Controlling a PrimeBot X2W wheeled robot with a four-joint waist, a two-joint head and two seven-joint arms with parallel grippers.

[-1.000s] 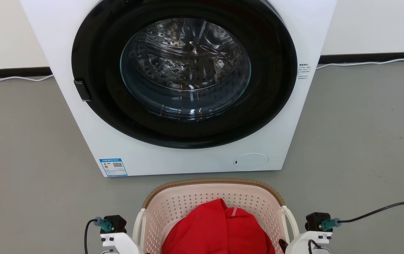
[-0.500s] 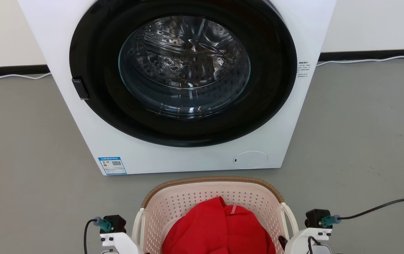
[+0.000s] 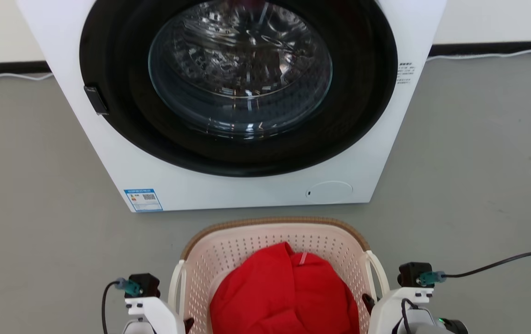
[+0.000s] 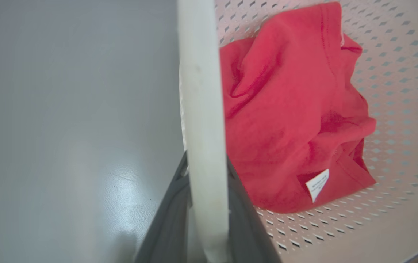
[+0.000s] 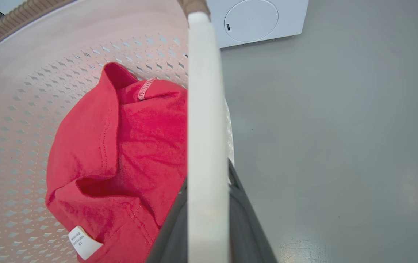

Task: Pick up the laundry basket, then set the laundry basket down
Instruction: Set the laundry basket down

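Observation:
The laundry basket [image 3: 246, 243], cream and perforated with a brown woven rim, sits low in the head view, just in front of the washing machine. A red garment [image 3: 284, 297] lies crumpled inside it. My left gripper [image 4: 206, 162] is shut on the basket's left white handle [image 4: 201, 91], one dark finger on each side of the bar. My right gripper [image 5: 207, 177] is shut the same way on the right white handle [image 5: 204, 109]. In the head view the left gripper [image 3: 187, 323] and right gripper [image 3: 366, 304] are mostly hidden beside the handles. Whether the basket touches the floor cannot be told.
A white front-loading washing machine [image 3: 121, 167] with a shut round glass door [image 3: 239, 69] stands directly behind the basket. Grey floor [image 3: 478, 162] spreads to both sides. White cables run along the black skirting at the wall [image 3: 492, 55].
The whole head view has shifted: machine and basket sit higher in the picture and a little larger, so the camera moved. Both grippers keep their hold on the handles.

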